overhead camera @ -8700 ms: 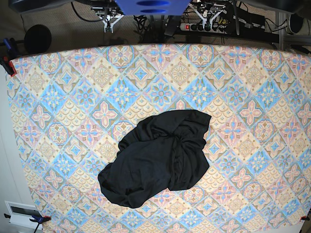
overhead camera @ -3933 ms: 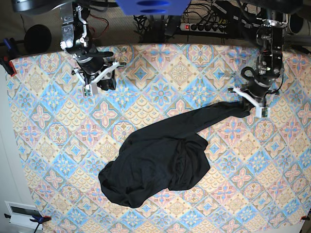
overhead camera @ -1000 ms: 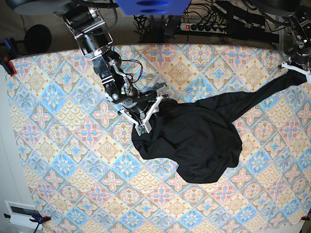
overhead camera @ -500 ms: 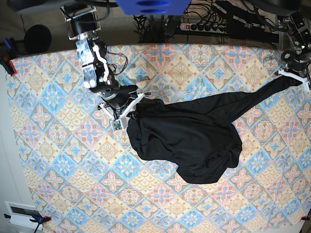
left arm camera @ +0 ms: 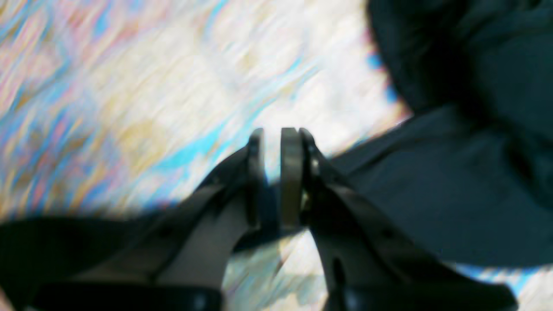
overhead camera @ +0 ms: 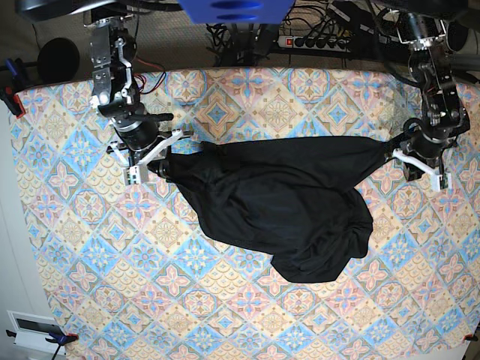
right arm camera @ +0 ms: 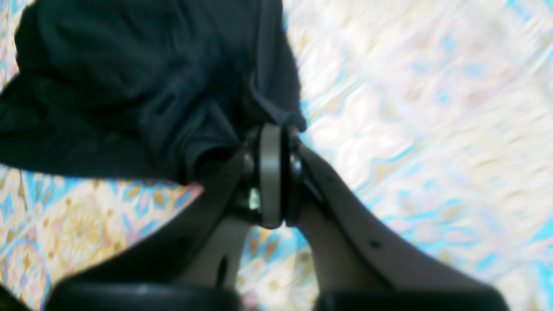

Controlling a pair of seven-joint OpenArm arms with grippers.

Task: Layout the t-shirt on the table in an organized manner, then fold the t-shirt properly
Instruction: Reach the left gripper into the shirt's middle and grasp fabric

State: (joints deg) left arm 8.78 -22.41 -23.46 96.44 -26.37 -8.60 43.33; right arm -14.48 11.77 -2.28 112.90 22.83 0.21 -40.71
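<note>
The black t-shirt (overhead camera: pixel 292 202) lies bunched mid-table, its upper edge pulled into a taut band between both grippers. My right gripper (overhead camera: pixel 159 163), on the base view's left, is shut on the t-shirt's left end; the right wrist view shows its pads (right arm camera: pixel 271 172) pressed together with the t-shirt (right arm camera: pixel 129 86) gathered at the tips. My left gripper (overhead camera: pixel 397 156), on the base view's right, holds the other end. In the left wrist view its fingers (left arm camera: pixel 290 177) stand almost together, with the t-shirt (left arm camera: pixel 453 194) running behind and between them. Patterned table (overhead camera: pixel 300 97) lies underneath.
A power strip (overhead camera: pixel 315 41) and cables sit behind the table's back edge. A red clamp (overhead camera: pixel 10 101) grips the left corner, with a round black object (overhead camera: pixel 58 60) nearby. A white box (overhead camera: pixel 30 330) sits off the front left corner.
My right gripper has shut on the t-shirt's edge and dragged it left. My left gripper has come forward and inward from the far right corner. The shirt is now stretched between them.
</note>
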